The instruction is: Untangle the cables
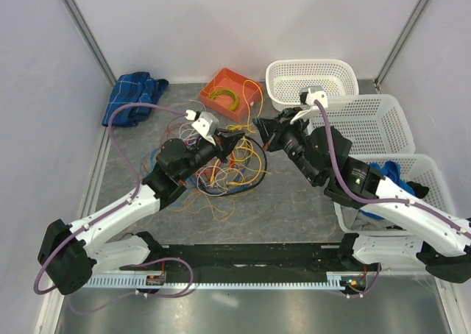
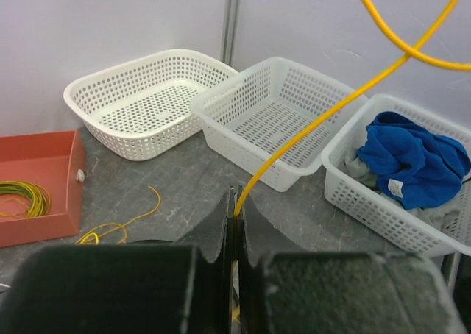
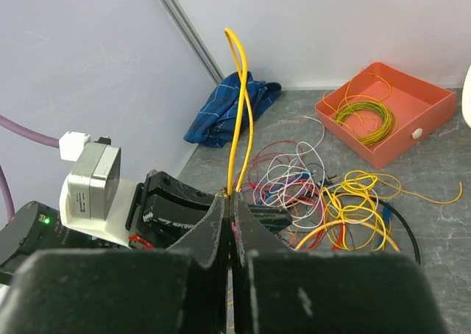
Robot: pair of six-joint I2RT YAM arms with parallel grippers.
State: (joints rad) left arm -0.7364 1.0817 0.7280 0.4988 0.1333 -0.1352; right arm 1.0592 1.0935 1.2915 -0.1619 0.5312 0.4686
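The cables (image 1: 221, 171) lie as a loose knot of thin, glossy wires (yellow, orange, red, white, blue and black) on the mottled grey table (image 1: 294, 198), in the middle between the two arms. The right gripper (image 3: 229, 201) has its matte, grainy black fingers pressed together on a yellow cable (image 3: 239, 106), which stands up from the seam in a smooth, narrow loop. The left gripper (image 2: 235, 200) is clamped in the same way on a yellow strand that climbs up and to the right from the pinch. Whether both hold one and the same wire cannot be told. The two grippers hang close together over the far side of the knot.

Just behind the heap sits one shallow orange tray (image 1: 224, 79) of plastic, holding a neat coil (image 3: 362, 117) of yellow-green wire. A loose yellow strand lies on the table near its wall.

Three white plastic baskets (image 1: 313, 84), rectangular with perforated walls, stand in a row down the right side. The right arm covers part of the nearest one, which holds a crumpled blue cloth (image 2: 416, 161). A second cloth, a checked blue cloth (image 1: 132, 97), is bunched in the far left corner. Thick purple hoses (image 3: 26, 128) run along the arms — one on each.
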